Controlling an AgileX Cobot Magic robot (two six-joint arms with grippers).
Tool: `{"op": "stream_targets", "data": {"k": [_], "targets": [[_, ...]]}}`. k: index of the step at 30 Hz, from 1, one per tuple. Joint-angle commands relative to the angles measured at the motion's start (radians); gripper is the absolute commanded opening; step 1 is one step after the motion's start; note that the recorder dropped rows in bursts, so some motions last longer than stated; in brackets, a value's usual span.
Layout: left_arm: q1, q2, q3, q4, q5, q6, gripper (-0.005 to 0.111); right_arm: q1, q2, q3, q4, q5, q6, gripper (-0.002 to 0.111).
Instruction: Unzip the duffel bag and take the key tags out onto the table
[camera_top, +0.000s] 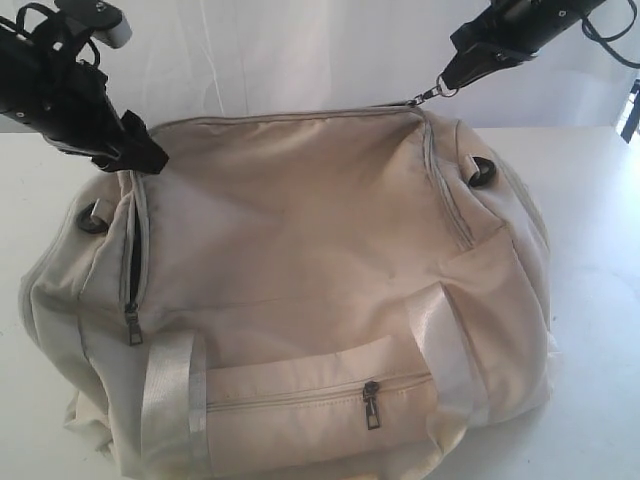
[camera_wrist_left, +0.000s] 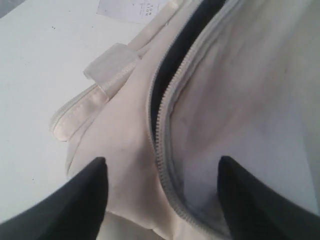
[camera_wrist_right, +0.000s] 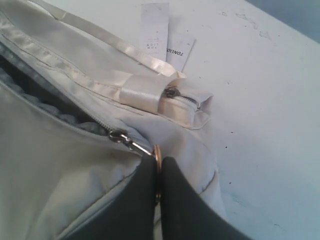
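Clearly the white table (camera_top: 600, 300) carries one large thing, the cream duffel bag (camera_top: 300, 230), which lies across its middle and fills most of the exterior view. The cloth sags and wrinkles, so I judge it light and floppy. It will likely bunch and slide toward any pull rather than resist, and needs pinning on one side while the other is drawn. The main zipper (camera_wrist_left: 158, 135) gapes along the bag's left end, with dark lining showing in the gap, while the run down the right end looks closed. The left gripper (camera_wrist_left: 161, 165) sits at the far left corner with its jaws spread, one finger either side of the zipper teeth, holding nothing. Closing there on the cloth would make a sensible brace. The right gripper (camera_wrist_right: 159, 162), at the far right corner, is clenched on the ring of the zipper pull (camera_wrist_right: 131, 143). That small, smooth metal piece could slip free if tugged at an angle, so the draw should follow the track. The key tags are not in sight; presumably they are inside.
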Motion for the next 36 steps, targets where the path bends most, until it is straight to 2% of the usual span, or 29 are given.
{"op": "stream_targets", "data": {"k": [1,4,6,8,14,18,22,25,29,31,32,34,36], "targets": [[0.001,-0.029,-0.077,-0.030,0.045,0.010,0.069,-0.018,-0.012,-0.002,-0.003,-0.026,-0.008,0.000],[-0.024,-0.021,-0.148,-0.111,0.070,0.068,0.065,-0.018,-0.011,-0.002,0.024,-0.026,-0.011,0.000],[-0.053,0.010,-0.215,-0.102,0.126,0.083,0.058,-0.018,-0.007,-0.002,0.038,-0.026,-0.011,0.000],[-0.087,0.068,-0.314,-0.100,0.199,0.096,0.052,-0.018,-0.005,-0.002,0.045,-0.026,-0.016,0.000],[-0.192,0.332,-0.679,-0.046,0.369,0.083,0.054,-0.018,-0.003,-0.002,0.057,-0.026,-0.016,0.000],[-0.276,0.469,-0.868,0.006,0.333,0.081,0.054,-0.018,-0.003,-0.002,0.057,-0.026,-0.016,0.000],[-0.343,0.574,-0.977,0.006,0.269,0.096,0.054,-0.018,-0.003,-0.002,0.057,-0.026,-0.013,0.000],[-0.381,0.640,-0.991,0.006,0.191,0.120,0.054,-0.018,-0.003,-0.002,0.059,-0.026,-0.011,0.000],[-0.387,0.665,-0.991,0.006,0.130,0.118,0.052,-0.018,-0.003,-0.002,0.059,-0.026,-0.011,0.000],[-0.387,0.665,-0.991,0.006,0.125,0.116,0.039,-0.018,-0.003,-0.002,0.059,-0.026,-0.011,0.000],[-0.387,0.665,-0.991,0.006,0.123,0.116,0.027,-0.018,-0.003,-0.002,0.059,-0.026,-0.011,0.000],[-0.387,0.665,-0.991,-0.010,0.122,0.116,0.011,-0.018,-0.003,-0.002,0.059,-0.026,-0.011,0.000],[-0.387,0.665,-0.991,-0.017,0.124,0.116,0.000,-0.018,-0.003,-0.002,0.056,-0.026,-0.011,0.000]]}}
